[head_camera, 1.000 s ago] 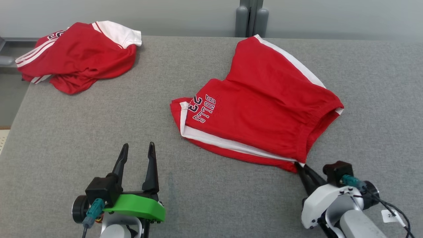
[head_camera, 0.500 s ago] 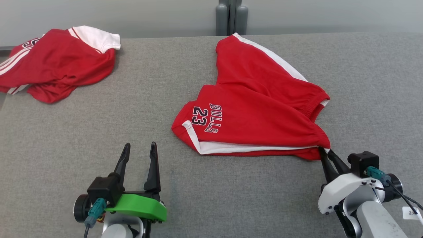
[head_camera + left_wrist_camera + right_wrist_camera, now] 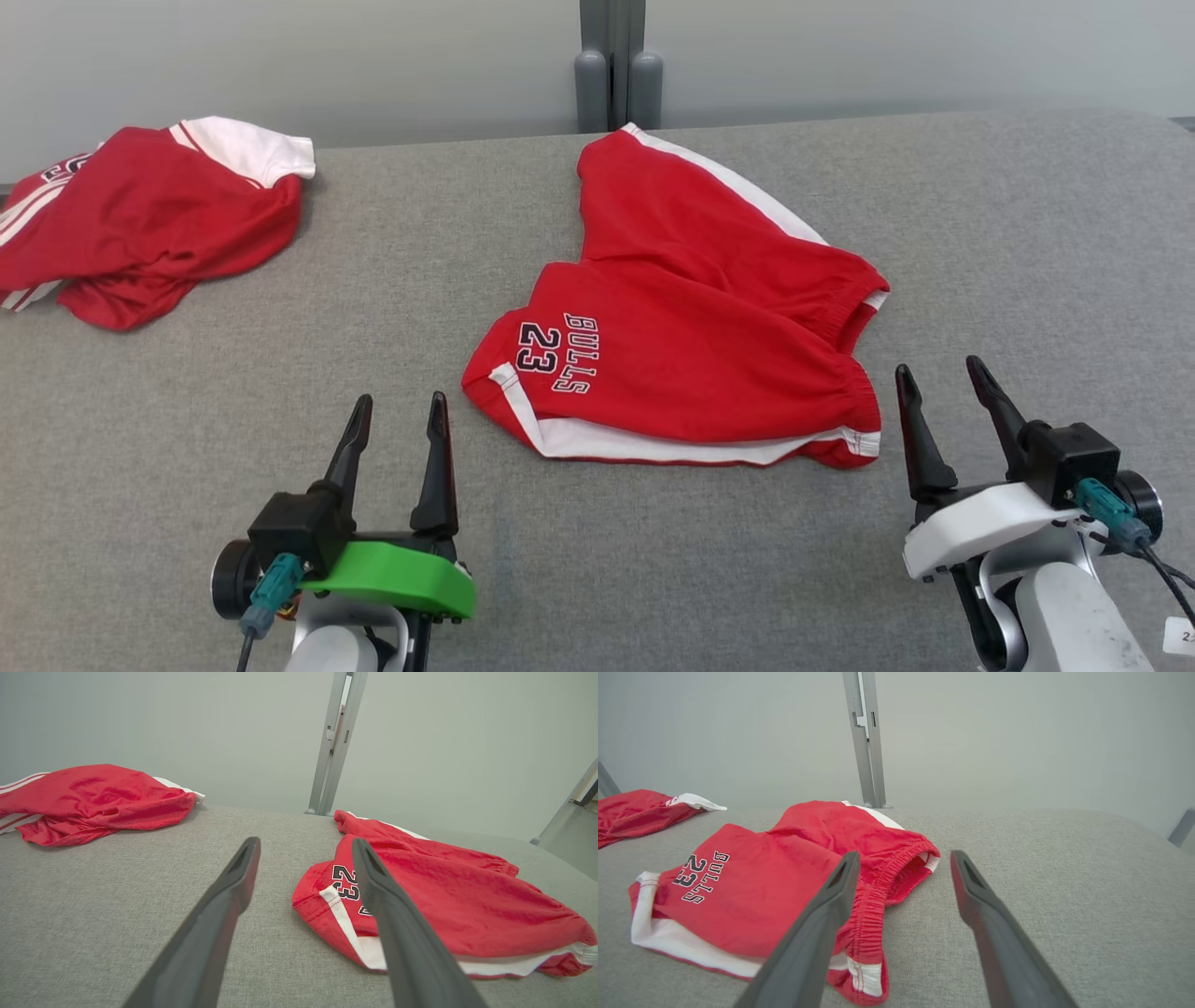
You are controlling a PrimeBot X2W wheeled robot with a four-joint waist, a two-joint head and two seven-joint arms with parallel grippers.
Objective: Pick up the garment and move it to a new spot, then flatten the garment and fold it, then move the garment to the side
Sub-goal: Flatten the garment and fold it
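Your red shorts [image 3: 691, 355] lie rumpled in the middle of the worktop [image 3: 1027, 233], waistband bunched towards your right. Judge the move to a new spot as done; flattening, folding and setting aside are left. Your right pincer [image 3: 936, 366] stands open just beside the waistband corner, holding nothing. Your left pincer [image 3: 400, 399] is open too, near the printed hem. A second red garment [image 3: 140, 219] sits crumpled far left.

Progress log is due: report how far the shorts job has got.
Done, apparently: the shorts lie on the table before the robot, held by neither gripper. In hand: nothing; the left gripper and right gripper stand open near them. Left: flattening, since the waistband is bunched and the legs are splayed, then folding and moving them aside.
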